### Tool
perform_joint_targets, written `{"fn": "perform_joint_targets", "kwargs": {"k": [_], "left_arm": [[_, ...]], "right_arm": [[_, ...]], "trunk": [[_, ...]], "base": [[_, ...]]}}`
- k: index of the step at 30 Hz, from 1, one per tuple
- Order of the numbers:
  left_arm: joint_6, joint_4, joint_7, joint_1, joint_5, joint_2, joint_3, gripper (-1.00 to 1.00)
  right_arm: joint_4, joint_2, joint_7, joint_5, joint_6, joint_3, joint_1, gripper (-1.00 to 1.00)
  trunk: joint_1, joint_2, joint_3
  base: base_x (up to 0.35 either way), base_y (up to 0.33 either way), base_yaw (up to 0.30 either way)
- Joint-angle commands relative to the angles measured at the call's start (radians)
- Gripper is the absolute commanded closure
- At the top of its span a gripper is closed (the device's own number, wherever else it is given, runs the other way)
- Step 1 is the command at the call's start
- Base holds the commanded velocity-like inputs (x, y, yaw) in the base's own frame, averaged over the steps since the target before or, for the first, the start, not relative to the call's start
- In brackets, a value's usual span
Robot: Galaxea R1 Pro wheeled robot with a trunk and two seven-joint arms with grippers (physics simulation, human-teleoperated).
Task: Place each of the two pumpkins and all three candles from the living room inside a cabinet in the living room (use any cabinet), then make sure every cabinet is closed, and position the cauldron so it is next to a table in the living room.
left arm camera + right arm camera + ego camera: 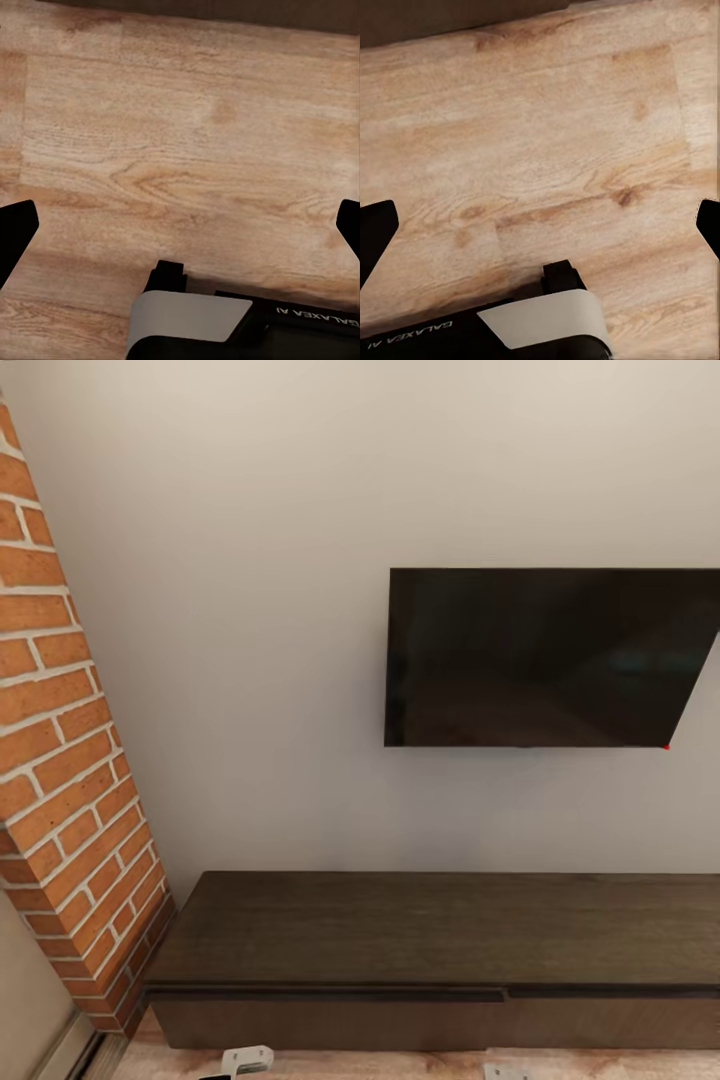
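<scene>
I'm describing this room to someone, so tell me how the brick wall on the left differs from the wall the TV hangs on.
The brick wall is orange-red with pale mortar lines; the TV wall is plain off-white and smooth. The brick wall bears nothing, while the TV wall carries the black TV. The long dark-brown cabinet stands along the TV wall, with only its end near the brick. Both meet at the corner.

Spread right hand (540,217) over pale wood floor (547,127); dark strip (450,19), perhaps the cabinet.
</scene>
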Motion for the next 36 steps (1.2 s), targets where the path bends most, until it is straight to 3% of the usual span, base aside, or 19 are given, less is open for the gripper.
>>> {"fn": "perform_joint_targets", "kwargs": {"k": [1, 9, 19, 36], "left_arm": [[0.004, -0.001, 0.007, -0.001, 0.009, 0.001, -0.008, -1.00], [0.004, 0.004, 0.007, -0.001, 0.009, 0.001, -0.008, -1.00], [0.003, 0.005, 0.007, 0.000, 0.010, 0.002, -0.008, -1.00], [0.002, 0.007, 0.006, 0.001, 0.009, 0.001, -0.010, -1.00]], "right_arm": [[-0.002, -0.001, -0.007, -0.004, 0.007, 0.009, 0.001, -1.00], [0.070, -0.002, -0.007, 0.000, 0.008, 0.008, 0.019, -1.00], [0.114, -0.004, -0.007, 0.000, 0.008, 0.009, 0.131, -1.00], [0.110, -0.003, -0.007, -0.002, 0.007, 0.009, 0.140, -1.00]], "trunk": [[-0.004, 0.006, 0.002], [-0.035, 0.062, 0.027], [-0.073, 0.132, 0.058], [-0.138, 0.251, 0.112]], "base": [[0.000, 0.000, 0.000], [0.000, 0.000, 0.000], [0.000, 0.000, 0.000], [0.000, 0.000, 0.000]]}}
